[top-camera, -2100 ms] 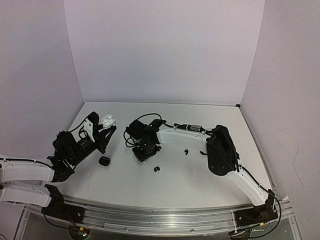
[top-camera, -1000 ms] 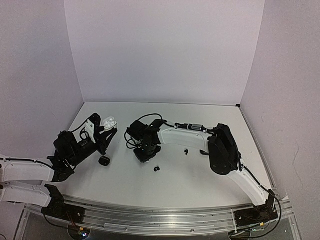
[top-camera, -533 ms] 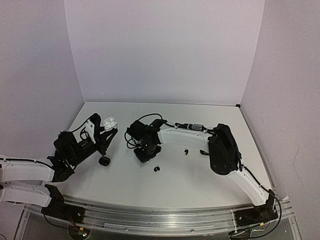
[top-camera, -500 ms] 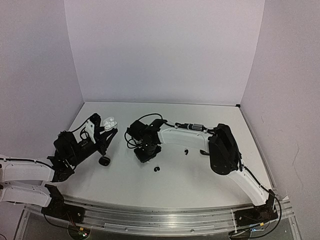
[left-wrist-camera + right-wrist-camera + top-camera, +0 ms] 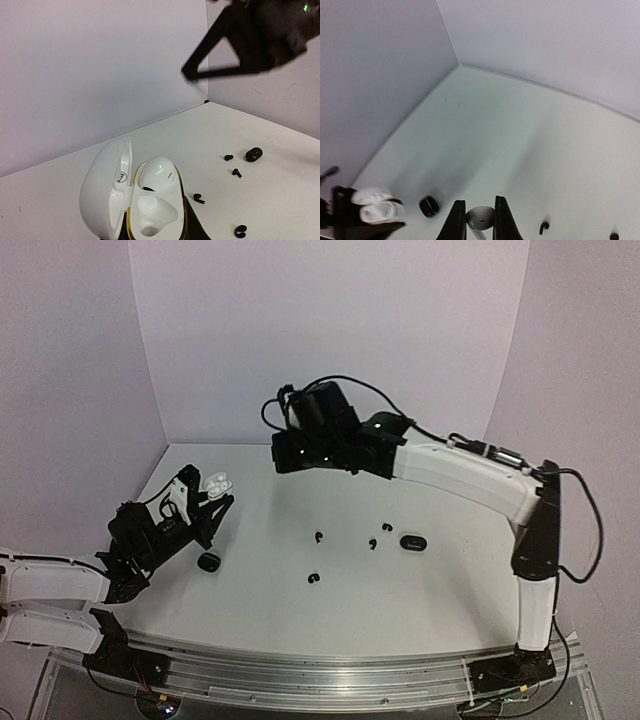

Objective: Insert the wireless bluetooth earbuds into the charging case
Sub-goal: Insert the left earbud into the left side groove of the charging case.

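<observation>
- Left gripper (image 5: 208,492): jaws clamped on the base of the white case (image 5: 215,481), held well above the table (image 5: 250,610) at its left side.
- White case is open, with the lid (image 5: 102,185) hinged back to the left in the left wrist view. The base (image 5: 155,200) faces up and shows one white bud in a well, the other well empty.
- Right gripper (image 5: 479,224): held high above the table near the back wall (image 5: 330,330), arm stretched out from the right side.
- Right jaws are nearly closed, with a narrow gap. A small pale grey rounded piece (image 5: 481,215) is pinched between the fingertips. The right wrist view is blurred, so I can't tell whether it is a bud or part of a case.
- Four black earbuds (image 5: 318,536) lie loose on the table, none in a case and none touching another.
- One bud is mid-table and one is nearer the arm bases, below the first.
- The other two sit close together to the right of centre.
- Black case (image 5: 412,542) lies on the table just right of that close pair, apart from both.
- Other black case (image 5: 208,561) lies on the table near the left gripper, below the white case and not gripped.
- Nothing on the table sits directly under the right fingertips. The right wrist view shows the other black case and two buds off to the sides.
</observation>
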Available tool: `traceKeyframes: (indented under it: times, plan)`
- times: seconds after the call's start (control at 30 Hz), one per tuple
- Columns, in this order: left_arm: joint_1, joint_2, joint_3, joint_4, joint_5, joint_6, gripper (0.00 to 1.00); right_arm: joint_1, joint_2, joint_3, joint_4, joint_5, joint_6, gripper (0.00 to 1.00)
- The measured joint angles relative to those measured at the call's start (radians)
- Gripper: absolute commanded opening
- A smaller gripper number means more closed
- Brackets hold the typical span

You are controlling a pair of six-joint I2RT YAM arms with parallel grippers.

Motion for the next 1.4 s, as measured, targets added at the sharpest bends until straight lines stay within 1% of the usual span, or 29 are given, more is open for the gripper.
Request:
traceKeyframes:
  times: [0.1, 0.2, 0.23, 0.3, 0.47, 0.67, 0.97, 1.4]
  plan:
    - [0.0, 0.027, 0.0, 0.038, -0.008, -0.003, 0.0, 0.045, -0.157, -0.136, 0.262, 0.065, -0.029, 0.0]
    - [0.0, 0.057, 0.004, 0.074, -0.022, -0.003, 0.0, 0.111, -0.215, -0.231, 0.536, 0.087, -0.069, 0.0]
    - [0.0, 0.066, 0.007, 0.084, -0.025, -0.003, 0.0, 0.133, -0.219, -0.261, 0.629, 0.086, -0.082, 0.0]
    - [0.0, 0.076, 0.014, 0.111, -0.026, -0.003, 0.0, 0.167, -0.201, -0.296, 0.751, 0.068, -0.1, 0.0]
    - [0.0, 0.079, 0.033, 0.158, -0.026, -0.016, 0.0, 0.187, -0.109, -0.339, 0.957, 0.008, -0.126, 0.0]
    - [0.0, 0.079, 0.048, 0.195, -0.024, -0.044, 0.0, 0.181, -0.034, -0.35, 1.081, -0.043, -0.144, 0.0]
    - [0.0, 0.08, 0.053, 0.214, -0.016, -0.056, 0.0, 0.179, 0.001, -0.35, 1.188, -0.053, -0.177, 0.0]
    - [0.0, 0.094, 0.065, 0.245, -0.011, -0.057, 0.0, 0.179, 0.044, -0.351, 1.218, -0.055, -0.228, 0.0]
